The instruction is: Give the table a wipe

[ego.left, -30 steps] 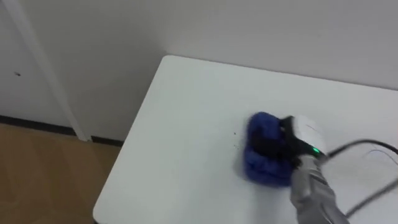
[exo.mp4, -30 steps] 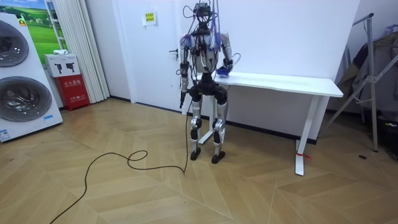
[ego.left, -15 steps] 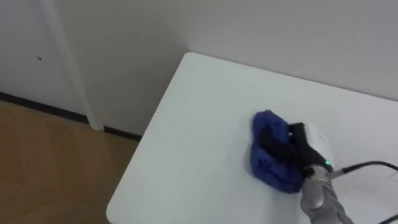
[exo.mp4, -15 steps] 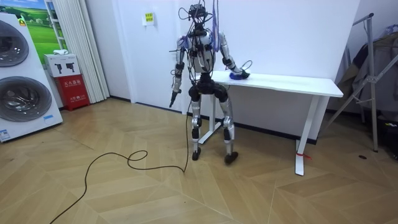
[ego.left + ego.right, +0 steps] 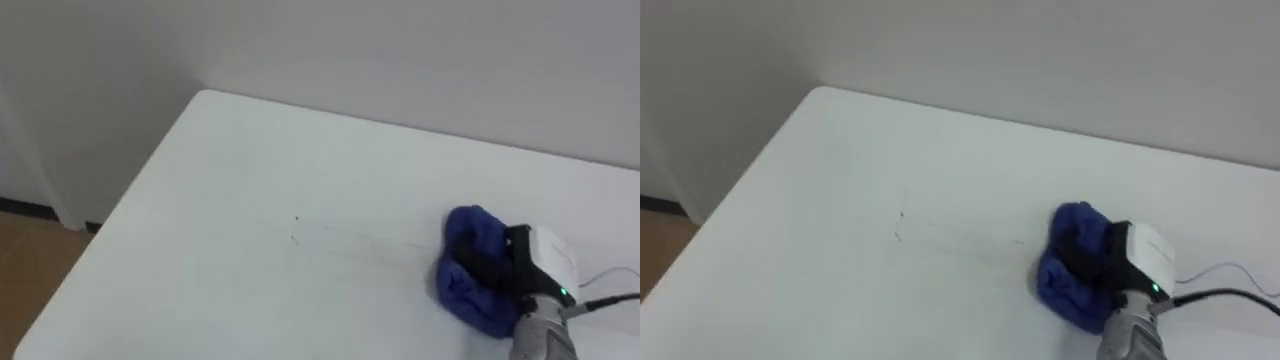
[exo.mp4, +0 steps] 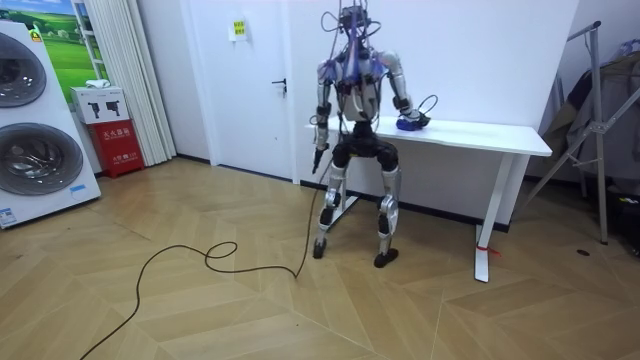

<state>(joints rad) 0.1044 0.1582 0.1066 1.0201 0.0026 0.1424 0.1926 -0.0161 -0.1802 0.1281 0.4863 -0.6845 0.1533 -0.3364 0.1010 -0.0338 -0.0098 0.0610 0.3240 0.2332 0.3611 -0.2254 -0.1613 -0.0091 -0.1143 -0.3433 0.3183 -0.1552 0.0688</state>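
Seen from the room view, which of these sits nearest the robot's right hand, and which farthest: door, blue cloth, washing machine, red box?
1. blue cloth, gripped under the right hand
2. door, back wall
3. red box, farther left
4. washing machine, far left edge

Robot at table [image 6: 480, 131] — right hand [image 6: 403, 117] on blue cloth [image 6: 413, 124].

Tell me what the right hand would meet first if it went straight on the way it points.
The right hand grips the blue cloth ahead of it. Beyond the cloth the white table looks free along that line up to its far edge at the wall, though depth is unclear.
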